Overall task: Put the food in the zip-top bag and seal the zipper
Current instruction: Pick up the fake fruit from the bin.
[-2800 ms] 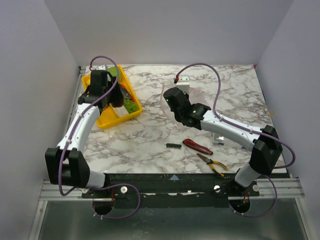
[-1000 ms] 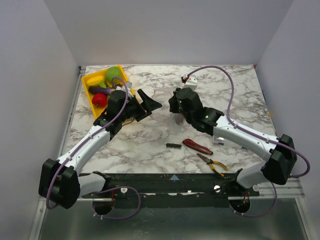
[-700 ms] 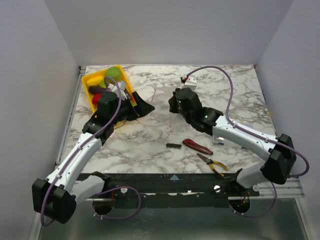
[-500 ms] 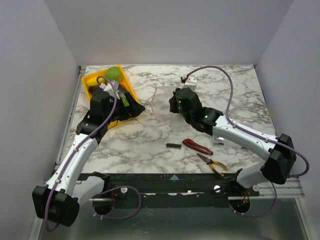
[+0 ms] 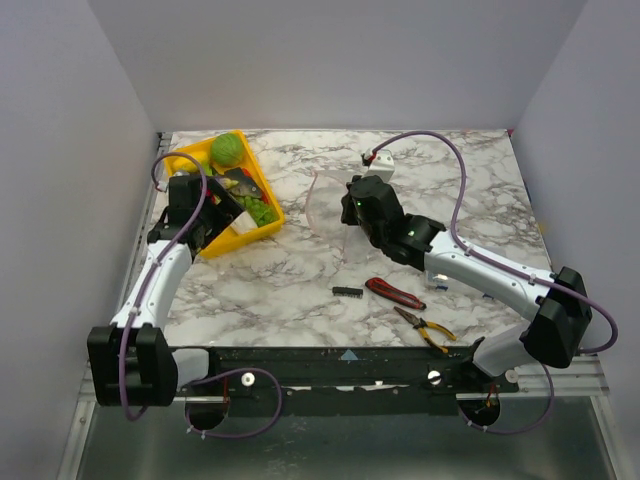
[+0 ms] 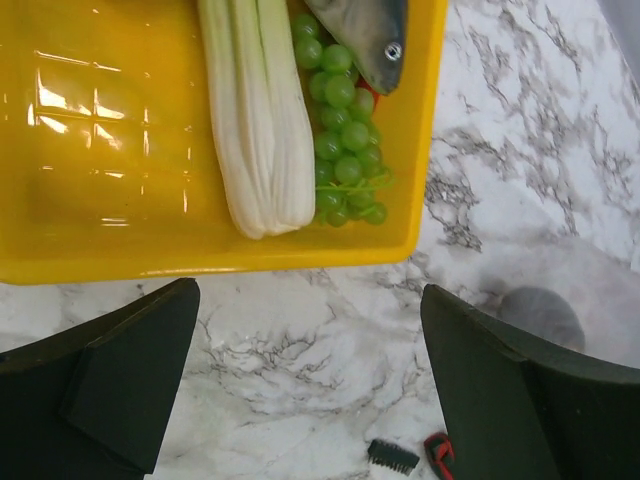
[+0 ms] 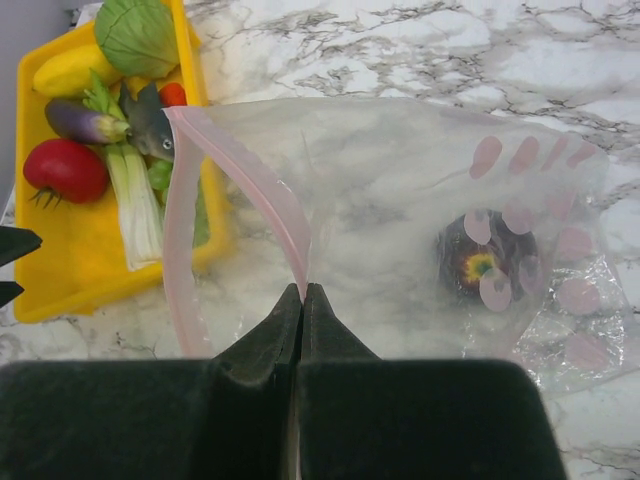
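Step in hand: loading food into the zip-top bag (image 7: pixel 400 200); sealing not yet begun.
Right gripper (image 7: pixel 302 295): clenched on the pinkish zipper (image 7: pixel 268 188), lifting one lip so the mouth is gaping toward the bench's left edge.
Left gripper (image 6: pixel 310 300): released and carrying nothing, hovering over the near rim of the yellow tray (image 6: pixel 120 255).
Bag position: sitting mid-bench toward the far edge, well apart from the tray in the far-left corner.
Bag contents: one dark round piece (image 7: pixel 480 262) with a yellow-red centre is showing through the clear wall, apparently inside.
Food waiting: leek (image 6: pixel 255 110), green grapes (image 6: pixel 345 140), cabbage (image 7: pixel 135 35), tomato (image 7: pixel 65 170) and aubergine (image 7: pixel 85 122) are all lying in the tray.
Next move, judged: left claw needs lowering onto one piece, likely the leek or grapes just ahead, then carrying it across to the open mouth.
Right wrist view only: is showing the pinch on the strip and the piece inside.
Left wrist view only: is showing the empty gap between the fingers.
Top view only: is showing yellow-handled pliers (image 5: pixel 393 292) lying toward the near edge.
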Available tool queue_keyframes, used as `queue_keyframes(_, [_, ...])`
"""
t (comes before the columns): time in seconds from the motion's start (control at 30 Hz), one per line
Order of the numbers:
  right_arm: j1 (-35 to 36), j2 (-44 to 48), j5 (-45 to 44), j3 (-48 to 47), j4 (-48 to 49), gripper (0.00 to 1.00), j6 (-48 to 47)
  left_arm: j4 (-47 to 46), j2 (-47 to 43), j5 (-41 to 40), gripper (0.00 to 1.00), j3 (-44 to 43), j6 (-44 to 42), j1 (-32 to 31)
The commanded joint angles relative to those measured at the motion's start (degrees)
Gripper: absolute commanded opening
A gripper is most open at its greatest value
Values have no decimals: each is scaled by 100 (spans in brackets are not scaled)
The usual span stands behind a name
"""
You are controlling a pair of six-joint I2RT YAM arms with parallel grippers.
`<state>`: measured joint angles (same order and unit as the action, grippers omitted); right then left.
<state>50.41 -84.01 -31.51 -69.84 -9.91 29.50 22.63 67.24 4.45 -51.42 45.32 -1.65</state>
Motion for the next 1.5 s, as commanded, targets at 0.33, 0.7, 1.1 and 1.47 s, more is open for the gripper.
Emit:
queue_keyframes(0.33, [12,-78,-327,106,14,0,-142,774,2719,-1059,91,-2366,733,1069])
queue_keyframes(0.7, [13,-220,-333,73,33,0,-189,1630,4156,-1139,89,-3699,1466,1263])
queue_keyframes(1.1, [13,-344,-306,-2,43,0,-187,1951,4616,-1407,84,-4008,1902,1300])
queue_keyframes(1.47, [12,-344,-256,-42,37,0,-156,1886,4778,-1400,58,-4140,1715,1338])
